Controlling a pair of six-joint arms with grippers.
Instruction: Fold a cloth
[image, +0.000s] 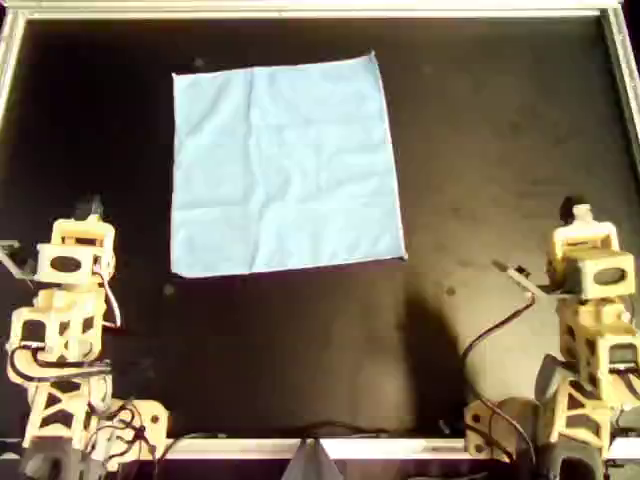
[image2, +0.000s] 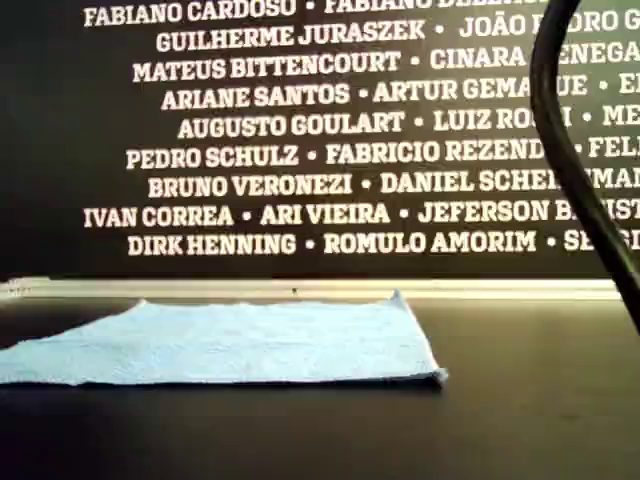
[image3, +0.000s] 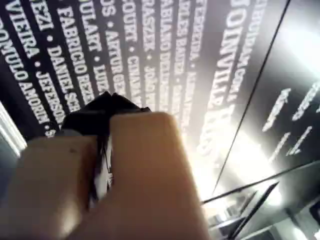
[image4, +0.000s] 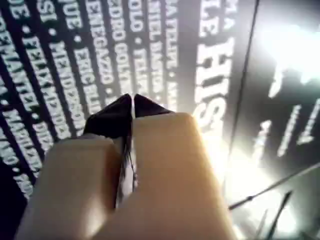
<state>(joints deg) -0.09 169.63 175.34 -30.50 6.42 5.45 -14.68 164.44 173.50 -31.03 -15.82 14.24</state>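
The black bench (image: 500, 150) carries the cloth (image: 285, 165), spread flat and unfolded toward the far side, left of centre in the overhead view. No fold appears made, so the whole task seems left. The left end effector (image3: 107, 102) and right end effector (image4: 132, 102) are clenched on nothing, raised toward the lettered wall (image2: 300, 130), well apart from the cloth.

— Cloth colour? 
— The cloth (image: 285, 165) is plain light blue, matte, with faint paler crease lines and no print. 
— Surface under it? 
— The table (image: 500, 150) is black, edged by a pale silver frame (image: 320, 8). 
— Behind the cloth? 
— A black wall (image2: 300, 130) carries rows of white capital lettering. 
— The arms? 
— Left gripper (image3: 107, 107) and right gripper (image4: 132, 107): tan bodies, black tips.
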